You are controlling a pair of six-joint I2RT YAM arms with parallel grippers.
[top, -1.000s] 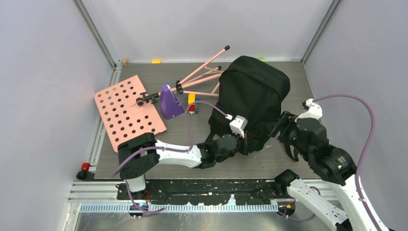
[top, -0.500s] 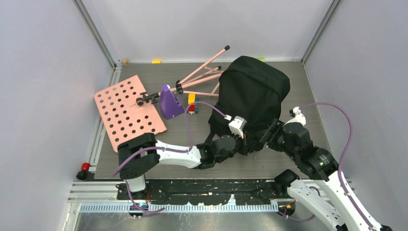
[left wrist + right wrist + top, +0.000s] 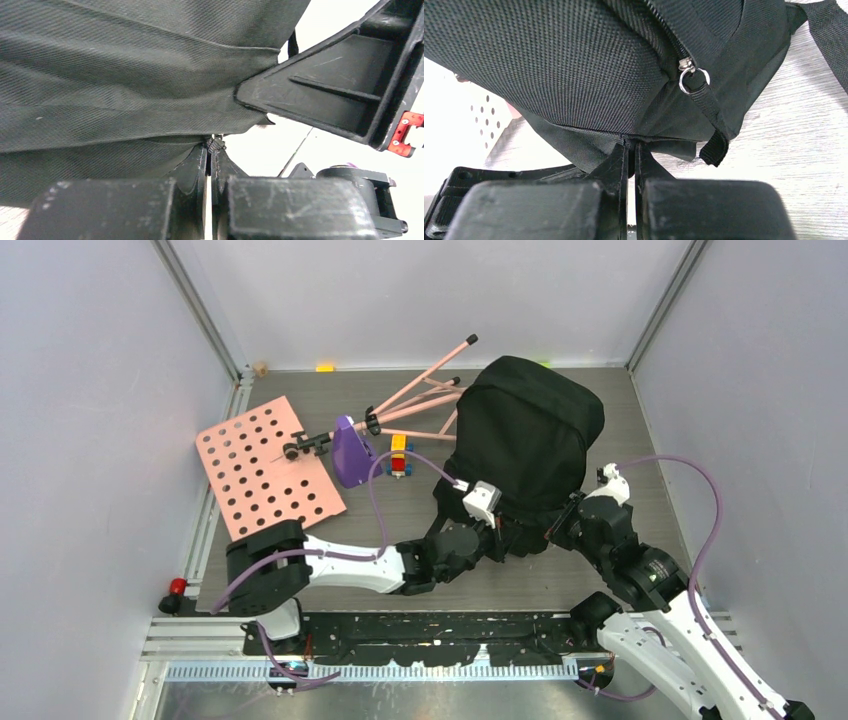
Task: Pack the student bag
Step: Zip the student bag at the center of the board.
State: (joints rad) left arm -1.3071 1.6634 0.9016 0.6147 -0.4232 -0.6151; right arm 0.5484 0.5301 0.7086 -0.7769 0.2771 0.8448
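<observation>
Far to the left of the large black soft fabric backpack (image 3: 525,435), a flat pink plastic board full of round holes (image 3: 265,475) lies on the grey wood-grain table (image 3: 640,440). Nearer the backpack, still on its left, stands a purple plastic wedge-shaped piece (image 3: 350,453). A bundle of thin pink rods with black tips (image 3: 420,390) fans out from it towards the backpack's upper left side. A small yellow, red and blue toy block (image 3: 399,455) sits just left of the backpack.

At the backpack's near edge, left of centre, the left gripper (image 3: 209,150) has its jaws pressed together, with a zipper's black webbing pull pinched at their tips.

The backpack itself rests towards the back right of the table, its bulk humped up.

At the same near edge, right of centre, the right gripper (image 3: 630,147) is also clamped tight on a fold of the bottom hem. Just above it a silver zipper ring with a black webbing pull (image 3: 691,80) hangs down.
</observation>
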